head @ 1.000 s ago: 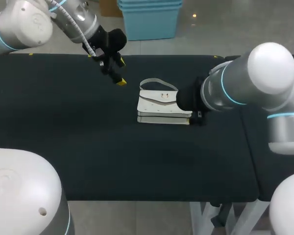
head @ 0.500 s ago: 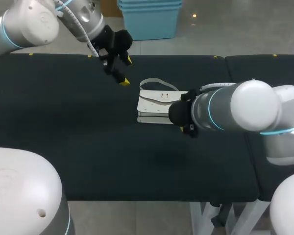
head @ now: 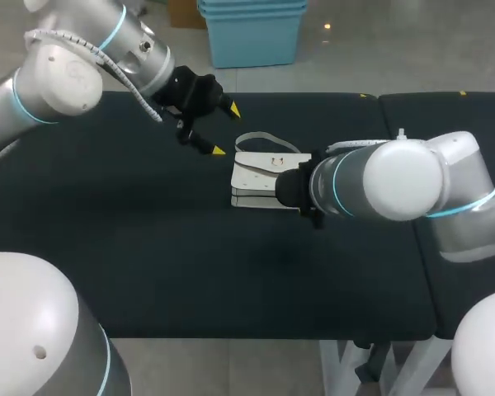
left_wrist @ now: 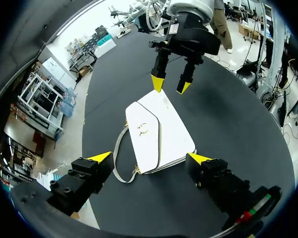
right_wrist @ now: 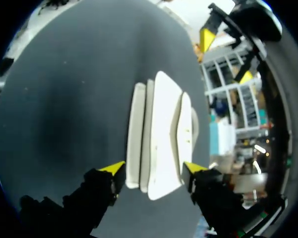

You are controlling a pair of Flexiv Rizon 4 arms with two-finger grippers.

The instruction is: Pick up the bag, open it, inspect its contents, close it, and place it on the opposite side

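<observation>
Head: spotted bag [head: 260, 177] flat on table [head: 148, 247], left gripper [head: 224, 128] spread wide at bag's 10 o'clock, right arm [head: 379, 181] at 3 o'clock.
Left wrist: caught right gripper [left_wrist: 171, 85] released at bag's far end.
Right wrist: framed bag end between unclenched tips, apparently untouched.

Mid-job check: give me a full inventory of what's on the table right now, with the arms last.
White leather handbag: one, white, lying flat near the table's middle, flap shut.
Thin carrying strap: one, pale grey, looped on the table along the handbag's far edge.
Small clasp: one, gold, on the flap.
Black table: one, black, under everything.
Left gripper: one, yellow-tipped, open, off the handbag's strap side, clear of it.
Right gripper: one, yellow-tipped, open, a finger on either side of the handbag's end.
</observation>
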